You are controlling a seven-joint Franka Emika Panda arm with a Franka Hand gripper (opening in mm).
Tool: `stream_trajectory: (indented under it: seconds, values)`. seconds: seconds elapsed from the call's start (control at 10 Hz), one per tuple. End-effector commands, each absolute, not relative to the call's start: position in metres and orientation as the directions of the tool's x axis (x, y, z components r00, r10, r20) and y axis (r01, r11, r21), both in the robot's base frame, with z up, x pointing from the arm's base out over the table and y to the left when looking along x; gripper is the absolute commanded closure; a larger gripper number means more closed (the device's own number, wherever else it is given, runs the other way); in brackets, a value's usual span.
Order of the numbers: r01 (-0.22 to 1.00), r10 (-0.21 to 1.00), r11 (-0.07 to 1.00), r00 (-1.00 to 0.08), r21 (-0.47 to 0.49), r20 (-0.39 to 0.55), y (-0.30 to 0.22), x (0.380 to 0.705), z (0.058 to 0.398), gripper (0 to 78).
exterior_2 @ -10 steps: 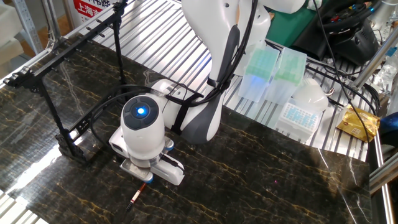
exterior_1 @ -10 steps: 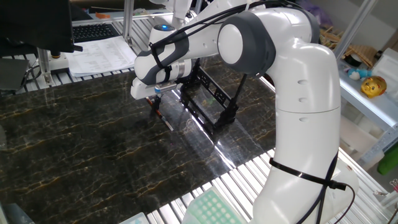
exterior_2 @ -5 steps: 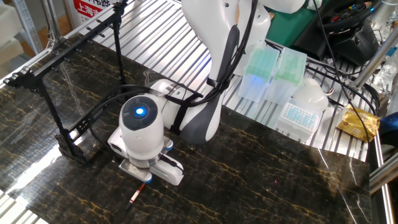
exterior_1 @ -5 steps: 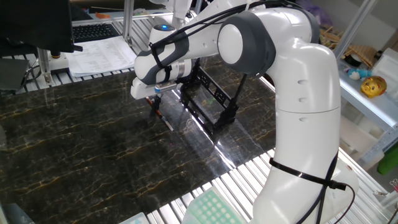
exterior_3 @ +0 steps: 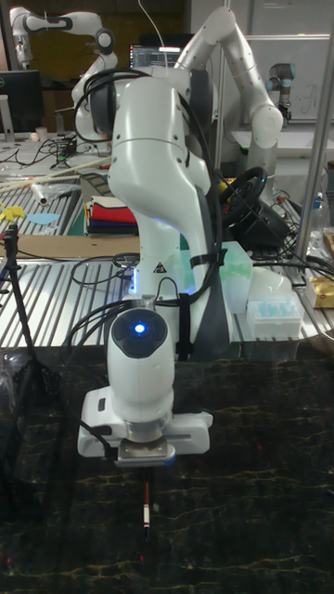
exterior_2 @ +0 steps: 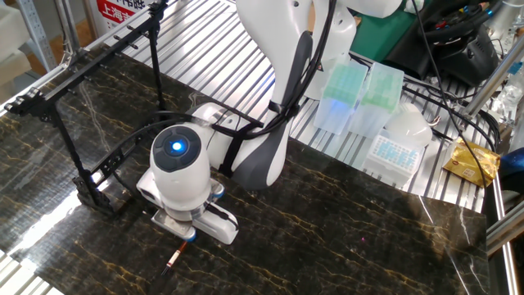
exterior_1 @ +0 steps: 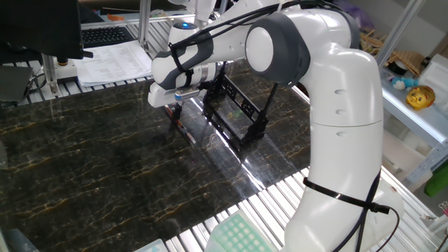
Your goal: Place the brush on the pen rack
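One white Franka arm leans low over your dark, gold-veined marble counter (exterior_1: 84, 161), its gripper (exterior_1: 175, 110) pointing straight down just left of the black open-frame pen rack (exterior_1: 236, 115). From this side you see the dark fingers (exterior_1: 176, 113) closed around the upper end of the thin brush (exterior_1: 183, 129) — a dark shaft with a reddish-brown section — which slants slightly down and away from them toward the counter. Whether its lower tip touches the marble or hangs just above it, you cannot tell.

From the opposite camera, the wrist's round white cap with its blue light (exterior_2: 174, 147) hides the fingers; only the brush (exterior_2: 173, 260) pokes out below the gripper (exterior_2: 187, 237), angled toward the near edge, reddish band and dark end showing. The pen rack (exterior_2: 97, 187) stands to the left of the gripper there, near but apart from it, its thin bars rising toward the back corner of the counter (exterior_2: 368, 238).

In the tall view the brush (exterior_3: 147, 512) lies nearly level under the gripper (exterior_3: 146, 458), pointing toward the camera, red band in the middle. The rack (exterior_3: 20, 371) shows only as faint dark bars at the left edge — well clear of the brush. Pale green and clear plastic tip boxes (exterior_2: 360, 94) sit on the slatted metal bench beside the arm's base.
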State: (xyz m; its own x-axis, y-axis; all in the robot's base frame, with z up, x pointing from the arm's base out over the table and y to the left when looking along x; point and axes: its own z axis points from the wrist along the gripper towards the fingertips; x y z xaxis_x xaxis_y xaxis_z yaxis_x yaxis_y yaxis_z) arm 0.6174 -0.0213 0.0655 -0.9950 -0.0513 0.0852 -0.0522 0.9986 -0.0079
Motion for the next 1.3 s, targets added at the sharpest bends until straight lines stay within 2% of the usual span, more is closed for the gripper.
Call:
stream_trajectory:
  seconds: [0.1, 0.3, 0.5, 1.3]
  values:
    - [0.045, 0.047, 0.999, -0.995, -0.025, 0.088, -0.02, 0.622, 0.092, 76.4]
    - [0.091, 0.093, 0.995, -0.992, -0.034, 0.084, -0.019, 0.618, 0.106, 76.4]
    - [0.203, 0.207, 0.978, -0.975, -0.049, 0.077, -0.027, 0.606, 0.129, 76.4]
    - [0.397, 0.403, 0.913, -0.914, -0.089, 0.052, -0.028, 0.579, 0.17, 76.4]
